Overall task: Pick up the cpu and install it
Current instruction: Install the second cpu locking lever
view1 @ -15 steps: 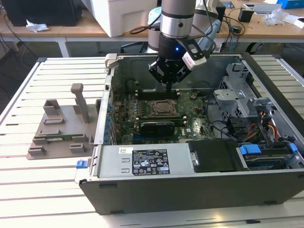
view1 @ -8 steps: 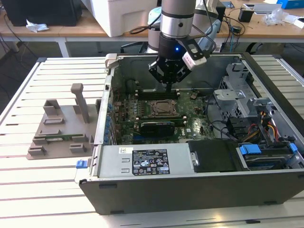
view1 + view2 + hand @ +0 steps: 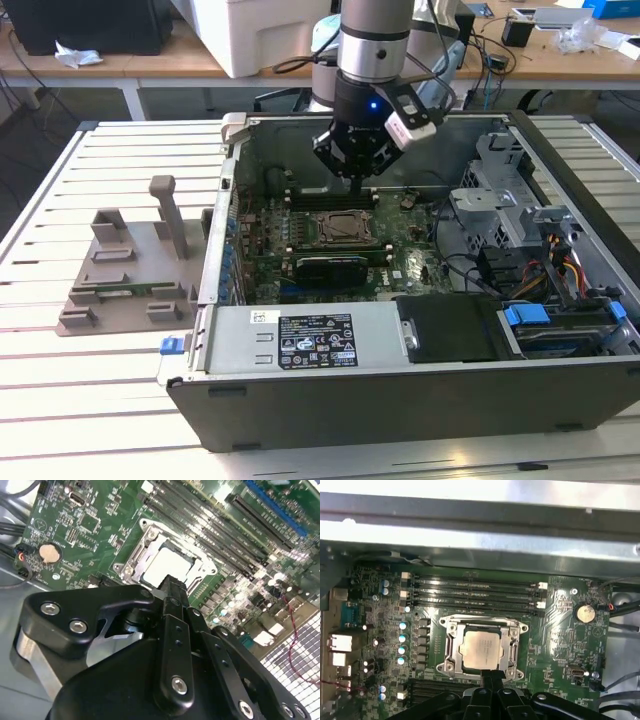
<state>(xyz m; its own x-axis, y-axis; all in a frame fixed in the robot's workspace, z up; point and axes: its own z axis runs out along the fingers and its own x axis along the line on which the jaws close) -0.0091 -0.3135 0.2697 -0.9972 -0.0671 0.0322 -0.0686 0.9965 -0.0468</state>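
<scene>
Both wrist views show cpu (image 3: 480,650) seated in socket (image 3: 451,652).

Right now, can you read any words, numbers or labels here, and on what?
No text is readable.
Black label on the case's metal cover: print too small.
White sticker beside it: too small.
cpu: marking too faint.
Motherboard: lettering blurred.

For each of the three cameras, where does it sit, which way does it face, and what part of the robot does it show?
Exterior view: off the arm, above the table, facing the open computer case; shows arm and gripper.
First wrist view: on the arm, facing down on the cpu in its socket; gripper at the frame edge.
Second wrist view: on the arm, slanted; gripper body up close.
Both wrist views share the cpu.
</scene>
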